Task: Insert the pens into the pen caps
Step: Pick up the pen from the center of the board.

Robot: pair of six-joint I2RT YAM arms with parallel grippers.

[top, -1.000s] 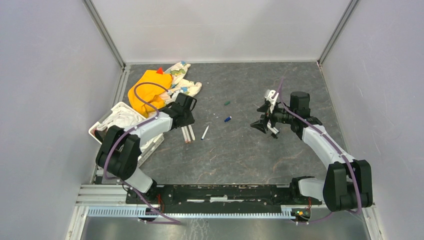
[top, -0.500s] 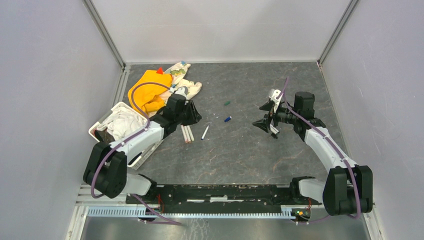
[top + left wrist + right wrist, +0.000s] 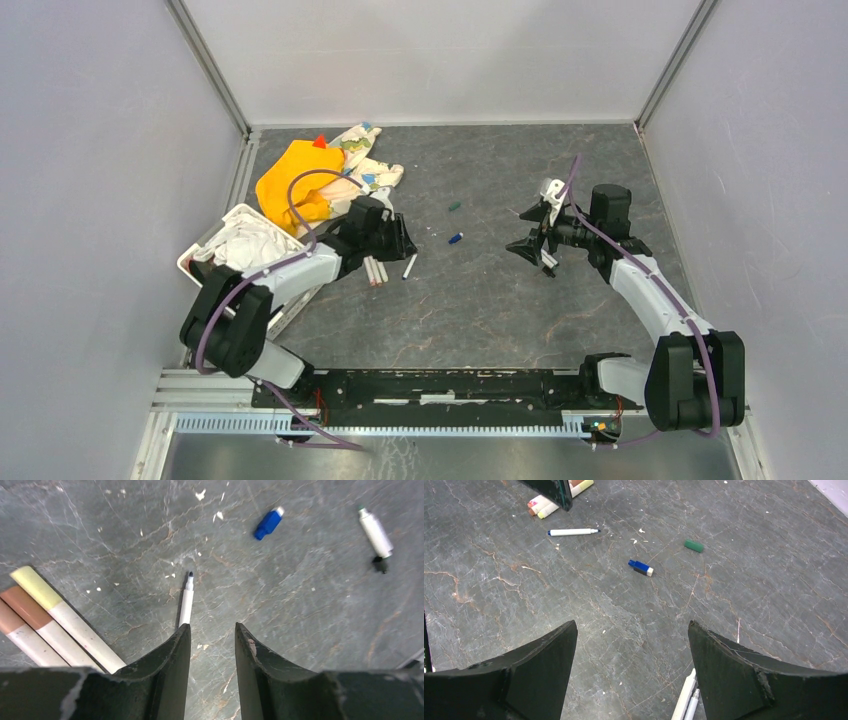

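Note:
A slim white pen [image 3: 186,602] with a dark tip lies on the grey table [image 3: 480,310], its near end hidden under the left finger [image 3: 170,665] of my left gripper [image 3: 212,626]. That gripper [image 3: 405,240] hovers open over the pen [image 3: 410,266] with nothing between its jaws. Three thicker white pens [image 3: 70,625] lie side by side to its left. The blue pen cap [image 3: 268,523] rests ahead of it, and the dark green cap [image 3: 694,546] lies further back. My right gripper [image 3: 631,625] stands wide open and empty, facing the blue cap [image 3: 640,568].
An orange cloth [image 3: 290,182] and a patterned cloth [image 3: 365,150] lie at the back left. A white basket [image 3: 196,262] holding white cloth stands at the left edge. Two slim white sticks [image 3: 685,700] lie beneath my right finger. A short white piece with a green tip [image 3: 376,532] lies at the right.
My left arm has swung right and forward, from over the three pens to over the single pen, and its jaws have widened a little. The right arm has barely moved.

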